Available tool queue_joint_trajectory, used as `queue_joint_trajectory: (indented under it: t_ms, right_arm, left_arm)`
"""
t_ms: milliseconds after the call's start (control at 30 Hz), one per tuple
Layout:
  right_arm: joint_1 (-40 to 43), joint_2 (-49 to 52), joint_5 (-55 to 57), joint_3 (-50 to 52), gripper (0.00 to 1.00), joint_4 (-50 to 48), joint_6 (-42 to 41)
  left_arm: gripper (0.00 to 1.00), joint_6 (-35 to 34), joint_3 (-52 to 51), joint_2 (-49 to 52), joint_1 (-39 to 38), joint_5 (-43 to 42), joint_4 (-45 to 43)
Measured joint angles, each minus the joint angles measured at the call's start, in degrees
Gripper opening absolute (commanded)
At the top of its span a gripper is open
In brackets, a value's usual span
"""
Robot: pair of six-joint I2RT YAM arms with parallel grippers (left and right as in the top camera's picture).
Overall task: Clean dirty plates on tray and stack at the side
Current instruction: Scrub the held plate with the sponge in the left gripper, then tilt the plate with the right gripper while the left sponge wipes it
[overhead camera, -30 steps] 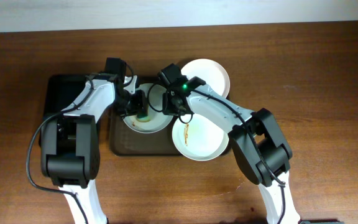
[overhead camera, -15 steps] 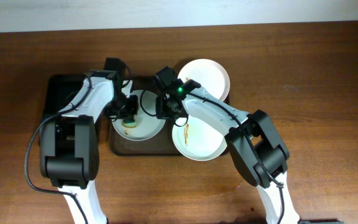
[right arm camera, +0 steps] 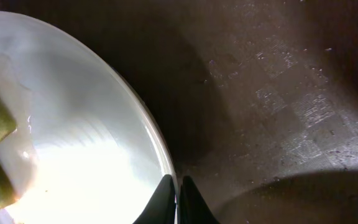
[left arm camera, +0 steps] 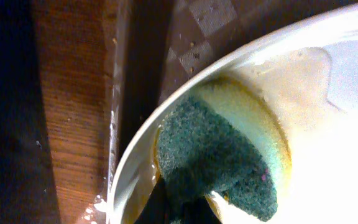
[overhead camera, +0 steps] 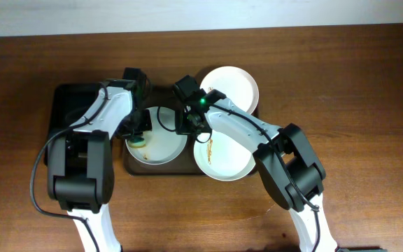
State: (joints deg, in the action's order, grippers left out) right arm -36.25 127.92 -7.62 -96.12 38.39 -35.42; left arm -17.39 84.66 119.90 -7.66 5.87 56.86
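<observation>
Three white plates show in the overhead view. One plate [overhead camera: 161, 145] lies on the dark brown tray [overhead camera: 158, 169]. My left gripper [overhead camera: 140, 137] is shut on a green and yellow sponge [left arm camera: 225, 149] pressed on this plate's left part [left arm camera: 328, 155], where a yellowish film shows. My right gripper [overhead camera: 187, 127] is shut on the same plate's right rim [right arm camera: 148, 134], fingertips [right arm camera: 178, 196] pinching it. A second plate [overhead camera: 222, 157] with a yellowish-brown smear lies at the tray's right front. A third plate [overhead camera: 231, 85] lies at the back right.
A smaller black tray [overhead camera: 72, 105] sits left of the brown tray, partly under my left arm. Brown wooden table [overhead camera: 355, 105] surrounds everything. In the left wrist view the brown tray's rim [left arm camera: 120, 93] and wet table wood [left arm camera: 73, 124] lie beside the plate.
The plate on the tray has slid left and toward the front. My left gripper with the sponge moved from the plate's middle to its left part. My right gripper kept its hold on the rim.
</observation>
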Motion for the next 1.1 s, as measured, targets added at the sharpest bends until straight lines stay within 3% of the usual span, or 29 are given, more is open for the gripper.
queue_joint_trajectory:
  t_ms: [67,233,267,367,433,467,567,700,933,1100]
  right_arm:
    - [0.0,0.0,0.0,0.0,0.04,0.1,0.1]
    - [0.7,0.0,1.6,0.0,0.04,0.6,0.0]
    - [0.7,0.0,1.6,0.0,0.05,0.6,-0.1]
    - [0.6,0.3,1.2,0.0,0.23,0.3,-0.5]
    - [0.6,0.9,-0.1,-0.3,0.23,-0.1,-0.8]
    - [0.6,0.9,-0.3,-0.3,0.04,-0.2,-0.9]
    - [0.6,1.1,-0.9,-0.5,0.04,-0.1,-1.0]
    - [1.2,0.9,0.4,-4.5,0.04,7.6,-0.1]
    - [1.0,-5.5,20.9,-16.3,0.04,27.5,1.0]
    - [-8.2,-6.2,49.5,-19.2,0.04,33.7,1.6]
  left_arm:
    - [0.01,0.9,0.0,0.0,1.2,-4.1,-0.7]
    - [0.01,0.2,-0.5,0.5,1.6,-20.8,-12.4]
    - [0.01,-0.5,0.1,0.7,1.8,-21.7,-11.7]
    - [0.01,-1.3,6.3,2.3,2.4,-22.2,-5.4]
    - [0.01,-1.0,15.0,2.5,3.4,-21.5,0.7]
    - [0.01,-0.4,17.6,2.5,3.9,-21.4,3.4]
    - [0.01,2.8,25.3,2.5,6.5,-21.3,10.5]
    - [0.01,6.3,26.3,2.5,12.7,-20.4,13.6]
    - [0.01,7.3,26.3,2.5,16.9,-15.2,13.7]
    - [0.01,7.3,26.3,2.5,16.9,-14.4,13.4]
